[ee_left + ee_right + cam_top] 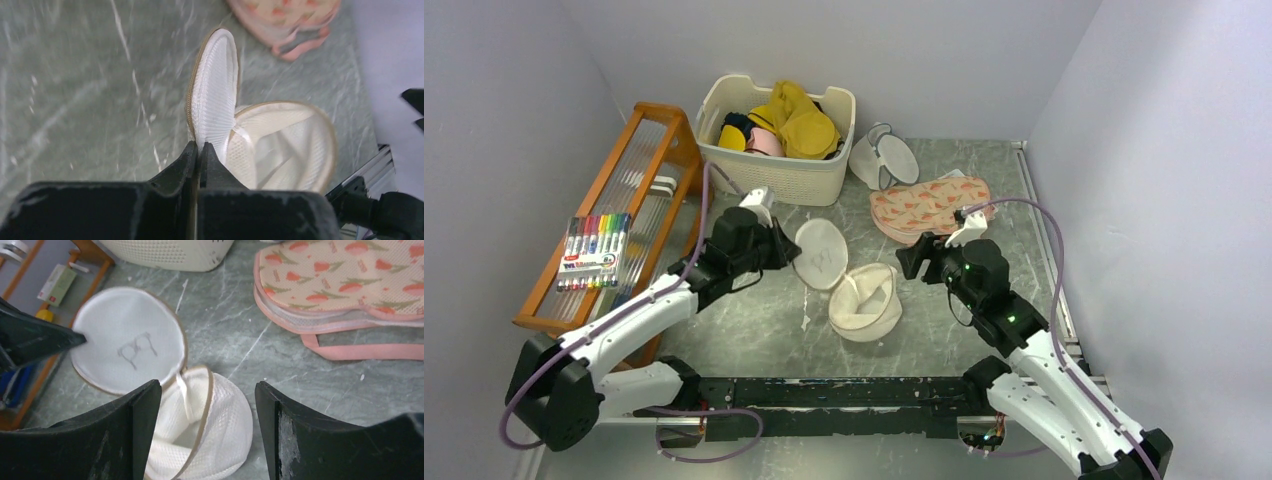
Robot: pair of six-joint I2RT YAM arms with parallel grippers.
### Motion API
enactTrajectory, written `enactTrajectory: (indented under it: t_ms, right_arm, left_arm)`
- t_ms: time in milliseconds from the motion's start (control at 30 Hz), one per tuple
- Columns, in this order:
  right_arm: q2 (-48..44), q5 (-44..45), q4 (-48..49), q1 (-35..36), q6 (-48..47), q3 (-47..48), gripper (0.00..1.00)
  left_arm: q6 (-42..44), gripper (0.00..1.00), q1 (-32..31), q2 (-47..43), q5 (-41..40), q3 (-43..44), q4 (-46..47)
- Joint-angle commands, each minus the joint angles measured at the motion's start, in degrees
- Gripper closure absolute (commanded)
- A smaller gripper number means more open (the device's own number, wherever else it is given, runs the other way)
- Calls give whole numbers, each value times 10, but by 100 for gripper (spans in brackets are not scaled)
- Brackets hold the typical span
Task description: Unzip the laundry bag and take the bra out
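The laundry bag (865,302) sits in the middle of the tabletop (754,330), between the two arms. It is already unzipped, and its round body gapes upward. Its lid (821,255) is folded back to the left, showing the little bra outline (135,350). The left end effector (198,150) is pinched tight on the lid's cream zip rim. The right end effector (207,387) hangs to the right of the bag with its fingers spread wide and nothing in them.

From where I stand, the unzipping looks finished and the reach inside comes next. I'd have the left arm hold the lid back and low so the mouth doesn't flop shut. The right arm could then go over and down into the opening and close on fabric, not on the bag's own mesh. I can only see white mesh and a pale strap-like strip inside, so I can't tell whether that's the bra. The bag is soft and light, so it may well lift along with whatever is pulled.

The walls (524,80) are plain and pale, closing in three sides. The tabletop is grey-green stone with white veining. A cream basket (769,175) piled with clothes stands at the back. A wooden rack (639,175) leans along the left wall with a pack of markers (594,250) lying on it. A pink pouch (929,207) lies just beyond the right arm, and a second mesh bag (882,157) sits behind it.
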Motion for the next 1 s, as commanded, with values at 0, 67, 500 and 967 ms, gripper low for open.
enactTrajectory:
  t_ms: [0, 67, 500, 967]
  right_arm:
    - [-21, 15, -12, 2, -9, 34, 31]
    - [-29, 19, -14, 2, -10, 41, 31]
    - [-74, 62, -72, 2, -23, 63, 31]
    - [-150, 109, -104, 2, -26, 79, 31]
  left_arm:
    - [78, 93, -4, -24, -48, 73, -34]
    - [117, 93, -17, -32, -53, 84, -26]
    - [450, 93, -369, 86, -531, 106, 42]
    - [496, 93, -449, 312, -337, 146, 82]
